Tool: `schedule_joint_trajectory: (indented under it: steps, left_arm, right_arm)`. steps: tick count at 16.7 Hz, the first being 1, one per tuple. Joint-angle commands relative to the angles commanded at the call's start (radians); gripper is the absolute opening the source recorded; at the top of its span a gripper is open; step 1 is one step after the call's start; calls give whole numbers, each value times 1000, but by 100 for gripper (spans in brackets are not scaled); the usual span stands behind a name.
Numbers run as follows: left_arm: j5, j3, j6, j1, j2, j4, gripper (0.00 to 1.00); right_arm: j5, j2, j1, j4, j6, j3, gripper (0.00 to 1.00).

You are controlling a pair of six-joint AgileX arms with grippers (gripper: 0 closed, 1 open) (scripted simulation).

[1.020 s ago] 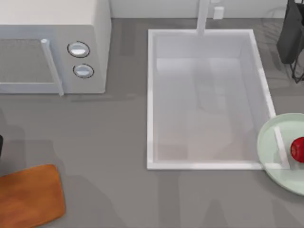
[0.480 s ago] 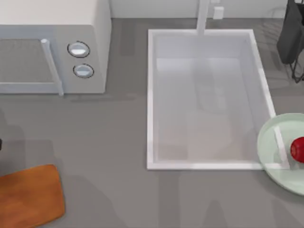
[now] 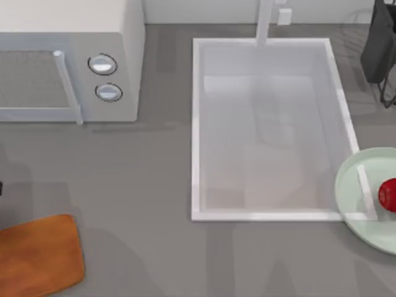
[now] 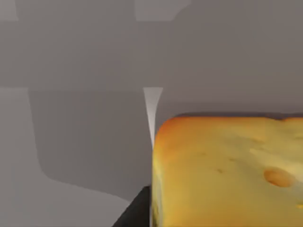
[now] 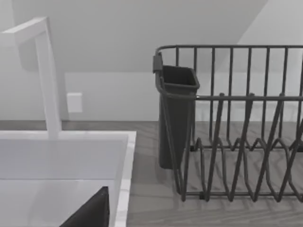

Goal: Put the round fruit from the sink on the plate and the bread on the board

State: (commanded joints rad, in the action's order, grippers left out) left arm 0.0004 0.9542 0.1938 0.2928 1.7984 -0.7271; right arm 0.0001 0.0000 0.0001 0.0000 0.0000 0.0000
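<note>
top view: sink (image 3: 197,130) taken as landmark, white basin with faucet (image 3: 265,21) at its far rim, nothing lying in the basin. round fruit (image 3: 388,195) resting on the plate (image 3: 352,185), right of the sink's near right corner, plate rim overlapping that corner. board (image 3: 37,257) well left of the sink and nearer the camera edge, bare on top. microwave (image 3: 68,59) left of the sink, at the far side, two round knobs on its front. dark dish rack (image 3: 380,49) right of the sink's far corner. small dark sliver at the picture's left edge, left of the sink and just beyond the board; too little to tell what it is.

left wrist view: bread (image 4: 227,172) very close up, golden-yellow, browner at its edges, above the grey counter. dark bit of the left gripper just beside the bread's lower corner. cannot tell whether the left gripper's fingers clamp the bread or stand apart.

right wrist view: sink (image 5: 124,156) rim and faucet (image 5: 47,75) ahead, dish rack (image 5: 236,123) with its dark cup just beside the sink's rim. dark wedge of the right gripper over the sink's basin; cannot tell how far open.
</note>
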Motion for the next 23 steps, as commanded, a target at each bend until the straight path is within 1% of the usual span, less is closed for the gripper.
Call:
schedule_joint_trajectory:
  steps: [10,12,18,20,23]
  left_arm:
    - [1,16,1,-1,-6,-17,0]
    - [0,57,2,-2,-25,-75,0]
    - [0,223,-2,-4,-125,-361,0]
    - [0,252,-4,-5,-150,-402,0]
    - [0,255,-5,-5,-154,-406,0]
  right_arm:
    - [0,0,0,0,0,0,100]
    - [0,0,0,0,0,0,100]
    - [0,0,0,0,0,0,100]
    - [0,0,0,0,0,0,100]
    - [0,0,0,0,0,0,100]
